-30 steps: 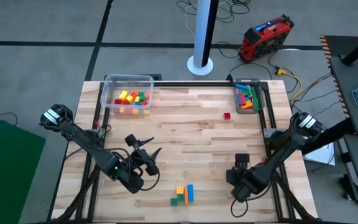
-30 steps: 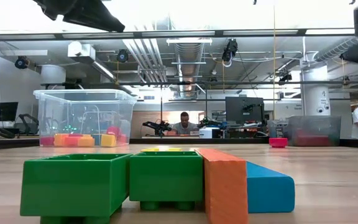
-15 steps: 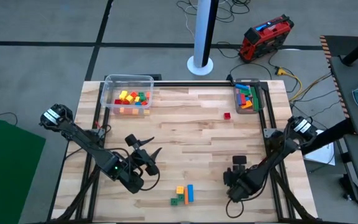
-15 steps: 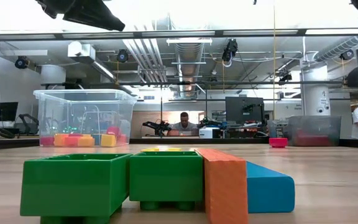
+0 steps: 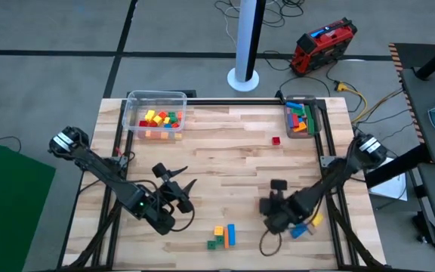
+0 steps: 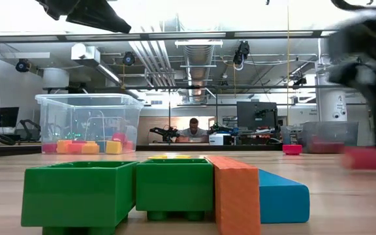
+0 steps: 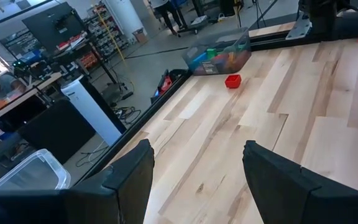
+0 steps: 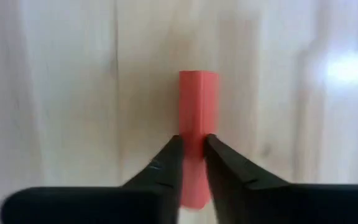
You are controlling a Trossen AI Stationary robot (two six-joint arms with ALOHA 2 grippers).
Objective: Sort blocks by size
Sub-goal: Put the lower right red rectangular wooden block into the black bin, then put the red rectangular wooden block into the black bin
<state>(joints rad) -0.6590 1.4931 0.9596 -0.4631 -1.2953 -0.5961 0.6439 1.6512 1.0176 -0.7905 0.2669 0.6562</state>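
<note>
Since it is small, light and hard, the pink block (image 8: 197,118) is held near its middle by the right gripper (image 8: 192,155), pinched tight.

The table (image 5: 232,151) is lit evenly and brightly from above, with only soft shadows under the arms. In the low view, the ceiling lights behind the clear tub (image 6: 88,124) glare white, and the right gripper (image 6: 364,59) is blurred. In the right wrist view, the pink block (image 8: 198,118) and the wood around it are out of focus.
</note>
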